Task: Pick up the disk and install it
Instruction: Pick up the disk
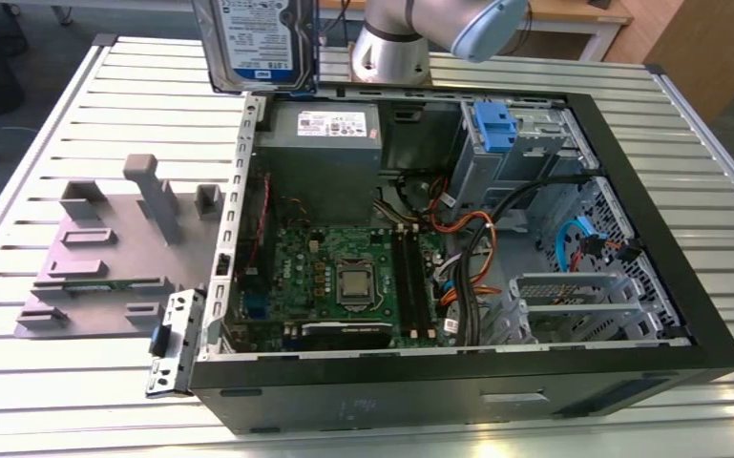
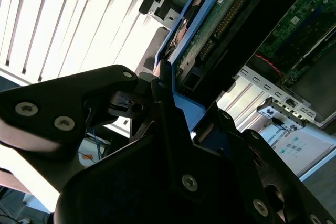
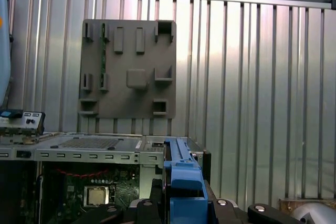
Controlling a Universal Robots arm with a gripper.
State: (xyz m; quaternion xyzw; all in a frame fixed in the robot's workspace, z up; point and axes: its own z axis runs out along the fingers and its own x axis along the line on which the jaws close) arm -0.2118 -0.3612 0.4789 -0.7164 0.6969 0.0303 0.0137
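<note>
The disk (image 1: 259, 43), a silver drive with a white-and-blue label, hangs upright in the air above the far left corner of the open computer case (image 1: 469, 367) in the exterior view. In the second wrist view my gripper (image 2: 186, 109) is shut on the disk's blue carrier frame (image 2: 181, 51), and the green circuit-board side of the disk (image 2: 220, 19) faces the camera. The first wrist view shows the blue carrier handle (image 3: 184, 187) clamped between my black fingers (image 3: 155, 190), high over the case.
Inside the case lie a motherboard (image 1: 341, 277), a grey power-supply box (image 1: 320, 143), a drive cage with a blue clip (image 1: 494, 124) and loose cables (image 1: 469, 239). A grey fixture plate (image 1: 112, 258) with upright holders rests on the slatted table (image 1: 61, 382), on the exterior view's left.
</note>
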